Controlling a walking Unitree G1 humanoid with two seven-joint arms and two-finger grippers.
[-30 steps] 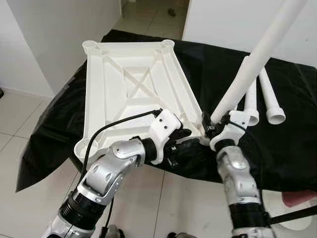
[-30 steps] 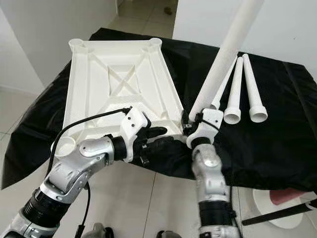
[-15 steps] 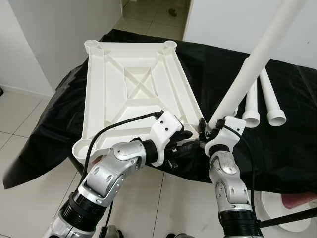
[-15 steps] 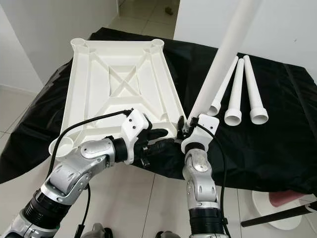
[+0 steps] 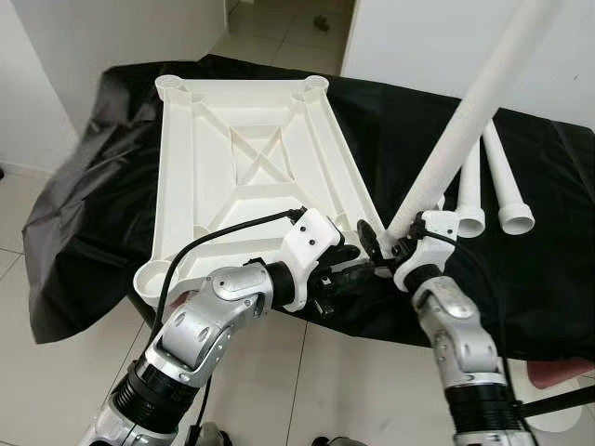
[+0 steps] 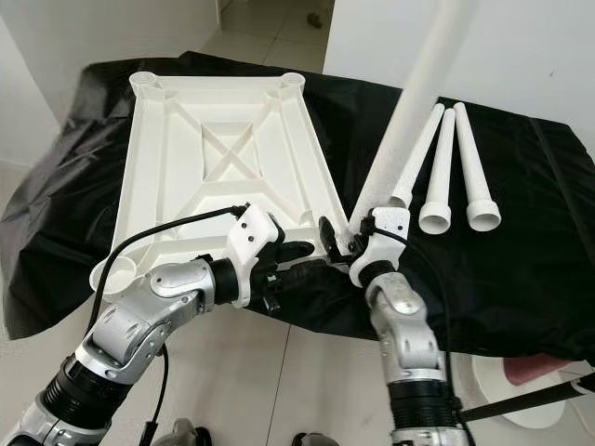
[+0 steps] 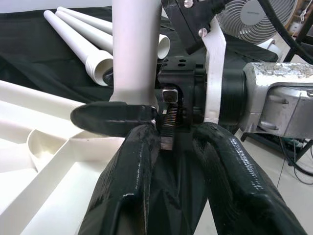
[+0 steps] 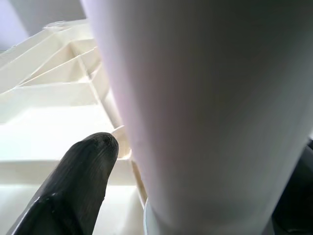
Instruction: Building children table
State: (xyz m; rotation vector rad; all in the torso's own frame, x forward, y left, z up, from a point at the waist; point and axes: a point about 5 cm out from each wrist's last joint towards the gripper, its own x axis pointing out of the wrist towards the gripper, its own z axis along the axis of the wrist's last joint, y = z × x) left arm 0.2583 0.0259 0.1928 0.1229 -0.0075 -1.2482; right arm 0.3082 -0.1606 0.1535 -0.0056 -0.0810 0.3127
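Right gripper (image 5: 389, 243) clamped on a white table leg (image 5: 465, 121), which leans up and to the right, its low end at the near right corner of the upturned white tabletop (image 5: 251, 167) on the black cloth (image 5: 548, 269). Left gripper (image 5: 342, 265) just left of it at that corner, fingers (image 7: 132, 176) apart, apparently holding nothing. Left wrist view shows a fan (image 7: 249, 19) behind. Three spare legs (image 6: 456, 172) lie far right.

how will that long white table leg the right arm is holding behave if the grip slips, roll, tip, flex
The leg looks like a rigid, probably light plastic tube, so flexing seems unlikely. Held near its base by the right end effector and leaning far out, it would probably topple. Being round like the three spare legs on the black cloth, it would likely roll.
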